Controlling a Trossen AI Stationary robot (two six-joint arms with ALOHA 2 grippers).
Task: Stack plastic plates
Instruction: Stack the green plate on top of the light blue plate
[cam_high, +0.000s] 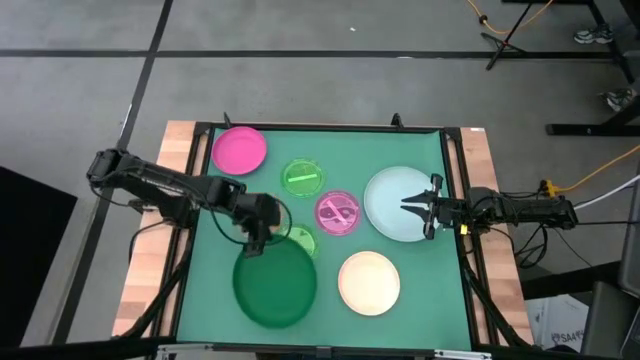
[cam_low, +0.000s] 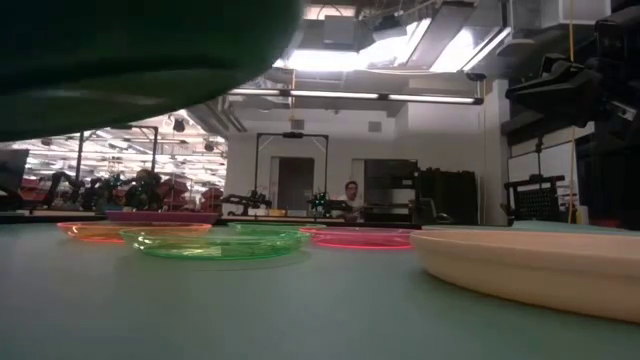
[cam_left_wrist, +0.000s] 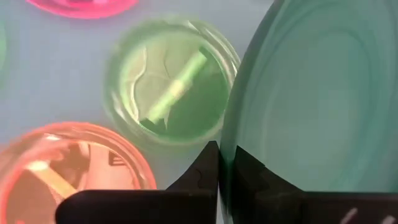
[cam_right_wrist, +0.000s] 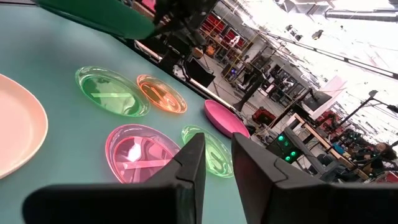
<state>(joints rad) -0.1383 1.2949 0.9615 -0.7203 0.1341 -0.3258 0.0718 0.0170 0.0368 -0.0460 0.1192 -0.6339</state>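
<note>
We've got the left gripper (cam_high: 253, 243) pinching the rim of the big round dark green plastic plate (cam_high: 275, 283), lifted off the table. A small see-through lime green plate (cam_left_wrist: 171, 90) sits just beyond its fingers. The right gripper (cam_high: 430, 208) hovers over the pale blue plate (cam_high: 392, 205), fingers slightly apart, holding nothing.

Even overhead light, bright ceiling strips in low view, blurred dark green plate (cam_low: 140, 55) up close, left wrist view soft, washed-out
</note>
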